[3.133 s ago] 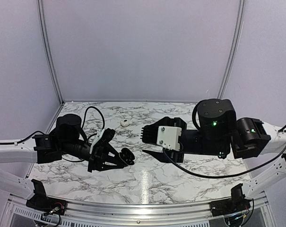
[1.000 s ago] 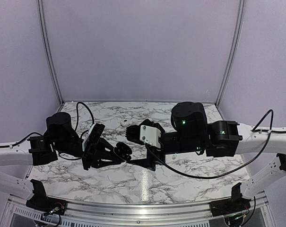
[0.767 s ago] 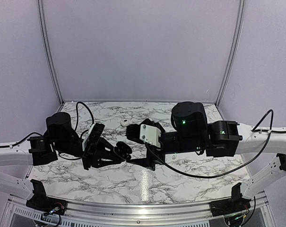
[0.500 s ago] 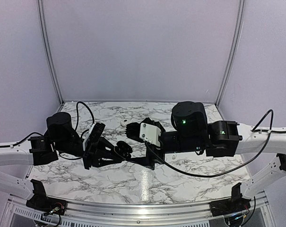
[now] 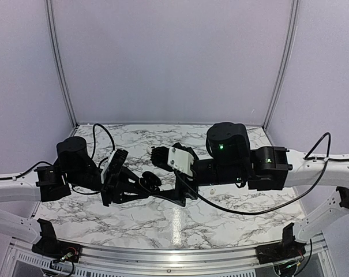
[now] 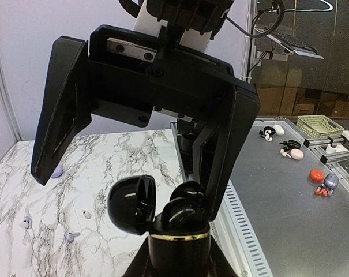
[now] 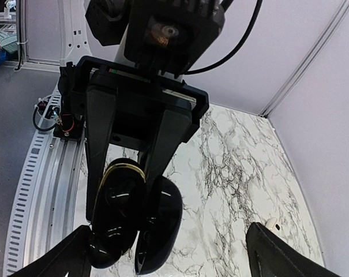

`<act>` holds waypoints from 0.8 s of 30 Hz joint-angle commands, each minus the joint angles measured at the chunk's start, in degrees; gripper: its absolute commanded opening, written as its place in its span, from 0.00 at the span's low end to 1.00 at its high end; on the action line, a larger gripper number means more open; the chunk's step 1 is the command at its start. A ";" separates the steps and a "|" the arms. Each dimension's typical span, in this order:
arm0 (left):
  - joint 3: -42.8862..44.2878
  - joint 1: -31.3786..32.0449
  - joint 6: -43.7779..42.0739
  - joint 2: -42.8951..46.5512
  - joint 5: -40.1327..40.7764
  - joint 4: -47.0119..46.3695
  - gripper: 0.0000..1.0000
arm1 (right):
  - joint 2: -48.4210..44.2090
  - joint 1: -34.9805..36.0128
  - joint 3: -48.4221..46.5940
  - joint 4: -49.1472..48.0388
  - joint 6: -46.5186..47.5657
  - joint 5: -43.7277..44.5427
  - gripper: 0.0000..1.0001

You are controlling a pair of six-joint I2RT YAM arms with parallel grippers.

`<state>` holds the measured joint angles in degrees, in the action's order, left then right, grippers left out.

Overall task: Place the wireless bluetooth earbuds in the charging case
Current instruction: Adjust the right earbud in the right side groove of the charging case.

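Observation:
My left gripper (image 5: 141, 187) is shut on a black charging case (image 6: 180, 254) with a gold band, held off the table. The case's lid (image 6: 130, 203) hangs open to one side. Two glossy black earbuds (image 6: 186, 210) sit in the case's mouth. My right gripper (image 5: 164, 178) stands open and wide, straddling the case (image 7: 116, 213). One of its fingers (image 6: 229, 156) runs close beside the rear bud; I cannot tell whether it touches. A white earbud (image 5: 152, 149) lies on the marble behind the grippers and shows beside my right finger (image 7: 272, 224).
Small loose buds lie on the marble table (image 6: 134, 156): a white one (image 6: 86, 214) and a lilac one (image 6: 72, 235). A tiny white piece (image 5: 213, 189) lies under the right arm. A metal rail (image 5: 174, 254) edges the near side. Walls close in the back and sides.
Over three seconds the two arms came together at the table's middle. In the last second the right gripper crept a little left around the case. The left gripper stayed put.

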<state>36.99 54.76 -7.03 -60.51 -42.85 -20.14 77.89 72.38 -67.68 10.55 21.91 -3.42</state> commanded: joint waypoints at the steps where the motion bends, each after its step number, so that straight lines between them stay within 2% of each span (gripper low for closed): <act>1: -0.69 0.26 -0.97 0.34 -1.71 -0.94 0.00 | 0.01 -2.12 -3.01 -3.97 -2.55 -1.13 0.91; 24: -0.29 0.34 -1.68 -0.49 -2.66 -0.73 0.00 | 1.46 -3.12 -4.96 -5.58 -2.40 -3.56 0.91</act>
<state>36.99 54.68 -7.97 -60.51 -42.50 -20.78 78.89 70.39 -68.64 9.93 20.56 -8.08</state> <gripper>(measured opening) 0.251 0.912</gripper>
